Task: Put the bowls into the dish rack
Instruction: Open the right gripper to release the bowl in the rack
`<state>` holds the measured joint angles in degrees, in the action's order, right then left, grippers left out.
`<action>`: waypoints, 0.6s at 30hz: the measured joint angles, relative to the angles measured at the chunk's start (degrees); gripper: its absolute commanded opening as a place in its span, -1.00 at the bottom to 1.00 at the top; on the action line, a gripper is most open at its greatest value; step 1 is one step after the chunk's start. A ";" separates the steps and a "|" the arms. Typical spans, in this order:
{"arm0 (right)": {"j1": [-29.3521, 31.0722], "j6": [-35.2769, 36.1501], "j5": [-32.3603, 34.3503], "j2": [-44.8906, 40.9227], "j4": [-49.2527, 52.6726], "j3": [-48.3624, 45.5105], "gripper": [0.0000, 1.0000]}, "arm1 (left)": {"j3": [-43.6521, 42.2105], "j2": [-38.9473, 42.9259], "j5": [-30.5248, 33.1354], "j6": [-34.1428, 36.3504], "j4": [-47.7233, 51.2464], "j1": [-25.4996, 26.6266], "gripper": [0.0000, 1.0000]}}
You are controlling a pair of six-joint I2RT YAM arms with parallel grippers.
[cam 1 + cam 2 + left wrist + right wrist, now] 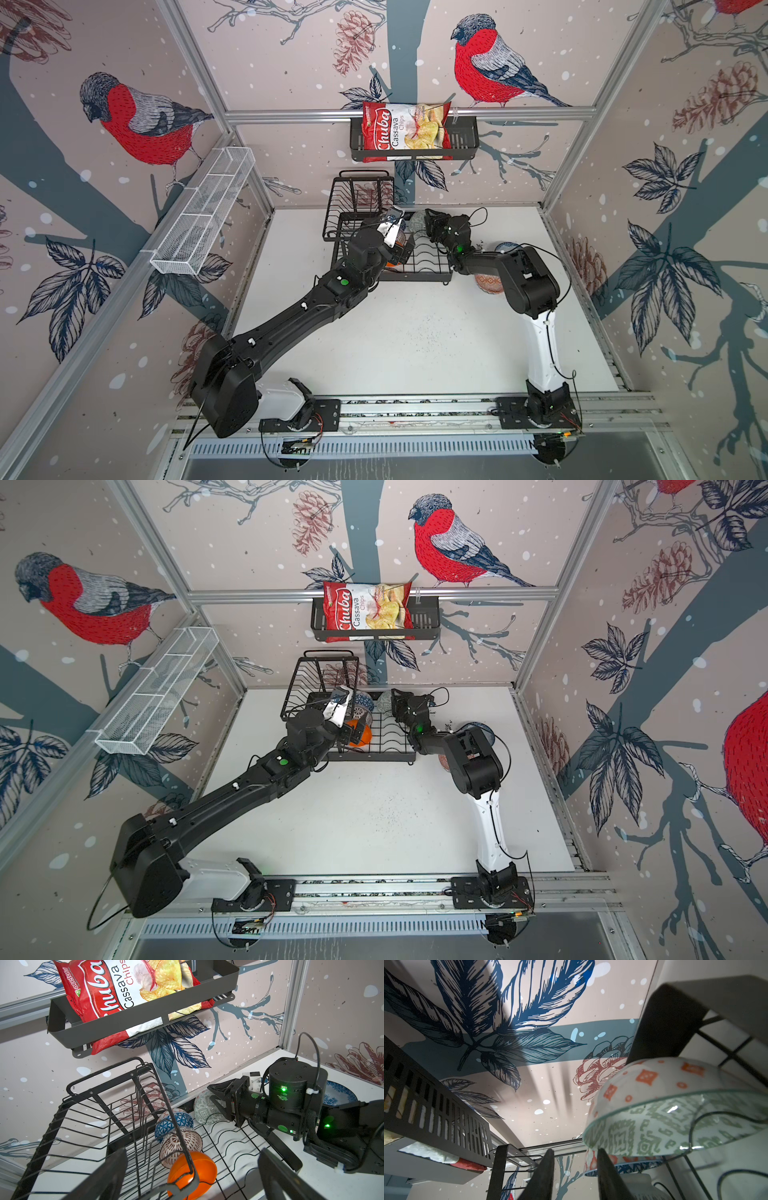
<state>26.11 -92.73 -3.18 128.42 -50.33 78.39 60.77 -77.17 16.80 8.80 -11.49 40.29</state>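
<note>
The dish rack stands at the back of the table. In its lower tray three bowls stand on edge in a row: the orange bowl, the black-white bowl and the dark blue bowl. The grey-green bowl stands alone at the far end. The right gripper is at its rim, and its jaws stand a little apart, with a gap visible between them, so they do not seem to pinch it. The left gripper hangs wide open and empty above the orange bowl, in front of the upper shelf.

I think the danger is in pulling back. If a right finger catches the rim, the grey-green bowl can tip over or roll out of its slot. The two arms are close together and may bump. The blue-white bowl and an orange-patterned bowl wait on the table under the right arm, which could push them.
</note>
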 measured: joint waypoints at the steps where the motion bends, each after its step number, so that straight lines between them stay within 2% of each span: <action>1: -0.02 0.02 0.00 -0.39 0.00 -0.39 -0.21 | 0.00 0.00 0.00 0.00 0.00 0.00 0.95; 12: -0.31 1.57 0.00 -5.62 0.07 -5.97 -0.05 | -0.07 0.33 0.35 0.00 0.00 0.00 0.95; 15: -0.42 2.78 0.00 -7.96 0.70 -7.98 0.03 | -0.07 0.66 0.37 0.00 0.00 0.00 0.95; 18: -0.61 4.17 0.02 -10.56 2.12 -9.75 0.20 | -0.07 1.09 0.79 0.02 0.00 0.00 0.95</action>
<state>25.50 -88.55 -3.16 117.86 -48.21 68.64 60.71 -76.07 17.58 8.82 -11.49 40.29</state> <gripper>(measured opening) 0.547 0.976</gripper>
